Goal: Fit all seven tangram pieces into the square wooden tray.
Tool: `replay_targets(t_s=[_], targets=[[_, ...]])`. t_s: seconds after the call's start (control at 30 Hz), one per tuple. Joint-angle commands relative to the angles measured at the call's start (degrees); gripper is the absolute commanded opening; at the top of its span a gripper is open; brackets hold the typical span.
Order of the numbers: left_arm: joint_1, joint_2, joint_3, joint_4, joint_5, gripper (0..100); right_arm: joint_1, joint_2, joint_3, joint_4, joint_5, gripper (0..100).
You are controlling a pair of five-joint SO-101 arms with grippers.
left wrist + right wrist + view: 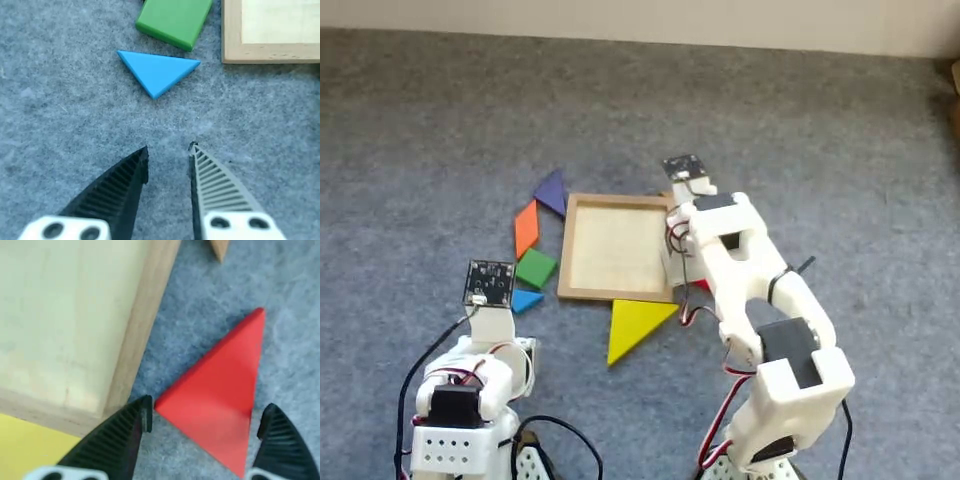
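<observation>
Outside your one square wooden tray (566,250), seven coloured pieces (535,268); left gripper (167,150) spread, right gripper (206,410) spread astride one red triangle (220,385).

Bare grey carpet (60,125) lies open between the left gripper (167,148) and the small blue triangle (157,70), while the raised rim of the square wooden tray (145,315) crowds the right gripper (206,415) beside the red triangle (220,390).

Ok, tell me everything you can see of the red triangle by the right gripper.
The flat red triangular piece is plain, matte and evenly coloured, with crisp edges, possibly painted wood. It lies flat on the grey carpet, just outside the square wooden tray and apart from its rim. The right gripper hangs open over it, its fingers straddling the wider end; whether they touch it cannot be told.
</observation>
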Motion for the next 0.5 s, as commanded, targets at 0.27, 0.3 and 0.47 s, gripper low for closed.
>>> replay_targets(t_s=[0.27,0.3,0.47], targets=[[-0.8,-2.5,1.1,0.4,0.4,14,1.1,-0.4,-2.9,-0.8,0.7,32.6],[-0.8,-2.5,1.1,0.4,0.4,14,1.2,0.0,-2.9,-0.9,0.7,30.9],[-0.8,-2.5,1.1,0.4,0.4,14,2.4,1.6,-3.4,-2.0,1.0,19.0]])
